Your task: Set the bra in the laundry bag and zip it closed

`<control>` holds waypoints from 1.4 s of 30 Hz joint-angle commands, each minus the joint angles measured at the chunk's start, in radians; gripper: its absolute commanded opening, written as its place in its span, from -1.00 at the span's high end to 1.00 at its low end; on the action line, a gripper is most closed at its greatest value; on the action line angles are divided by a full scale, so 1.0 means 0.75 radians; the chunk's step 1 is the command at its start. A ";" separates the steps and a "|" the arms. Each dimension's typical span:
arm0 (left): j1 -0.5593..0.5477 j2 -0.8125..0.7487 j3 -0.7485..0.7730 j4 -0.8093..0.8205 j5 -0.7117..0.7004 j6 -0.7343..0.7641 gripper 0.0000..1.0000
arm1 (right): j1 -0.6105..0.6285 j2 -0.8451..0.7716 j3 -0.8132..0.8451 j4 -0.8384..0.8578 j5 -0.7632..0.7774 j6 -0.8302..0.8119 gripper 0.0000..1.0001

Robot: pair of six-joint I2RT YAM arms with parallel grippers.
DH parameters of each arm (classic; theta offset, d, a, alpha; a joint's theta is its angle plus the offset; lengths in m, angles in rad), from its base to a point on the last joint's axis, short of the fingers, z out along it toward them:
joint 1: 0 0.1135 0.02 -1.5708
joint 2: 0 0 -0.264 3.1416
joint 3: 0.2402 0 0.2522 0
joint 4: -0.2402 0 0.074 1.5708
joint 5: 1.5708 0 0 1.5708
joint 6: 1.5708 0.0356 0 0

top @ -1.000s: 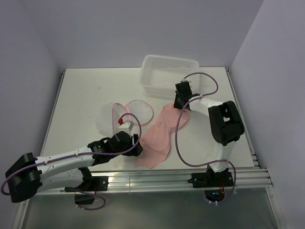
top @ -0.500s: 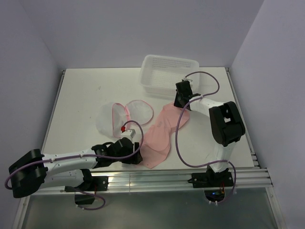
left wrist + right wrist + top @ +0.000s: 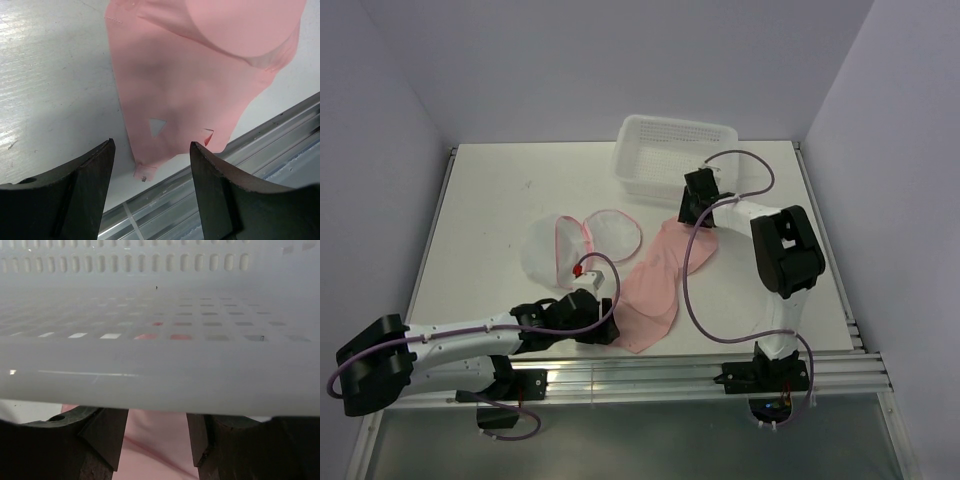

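The left gripper (image 3: 152,149) has its two dark fingers (image 3: 75,192) spread wide apart, and nothing is pinched between them. The bra (image 3: 200,75) lies flat on the white table (image 3: 50,75) just past the fingertips. Its narrow near end reaches down into the gap between them, its tip closer to the left finger than to the right. A small triangular opening in the fabric sits straight ahead of the gap, and a little end tab shows just inside the left fingertip. A rounded cup lies farther out, beyond the right finger. The metal rail (image 3: 280,130) at the table's edge runs off on that same side.

The right gripper (image 3: 157,426) also has its fingers (image 3: 107,437) apart. Pale pink fabric of the bra shows in the open space between them, but whether either finger touches it cannot be told. Directly ahead of the fingertips, and very close, the perforated wall of the white basket (image 3: 160,340) fills almost the whole wrist view.

From above, the bra stretches in a long band from the right gripper at its far end to the left gripper at its near end. The laundry bag (image 3: 585,238) lies open on the table with its two mesh halves side by side, off to the left of the bra and beyond the left arm. The bra is outside it.
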 commanded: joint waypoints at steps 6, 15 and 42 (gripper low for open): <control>-0.008 -0.051 -0.002 -0.010 -0.039 -0.016 -0.36 | 0.025 0.078 0.176 -0.194 0.143 -0.007 -0.08; -0.008 -0.071 -0.014 -0.018 -0.067 -0.004 -0.36 | 0.033 0.117 0.249 -0.286 0.125 -0.022 0.15; -0.008 -0.014 -0.033 0.125 -0.024 0.018 -0.23 | 0.057 -0.125 0.141 -0.188 0.211 -0.075 0.70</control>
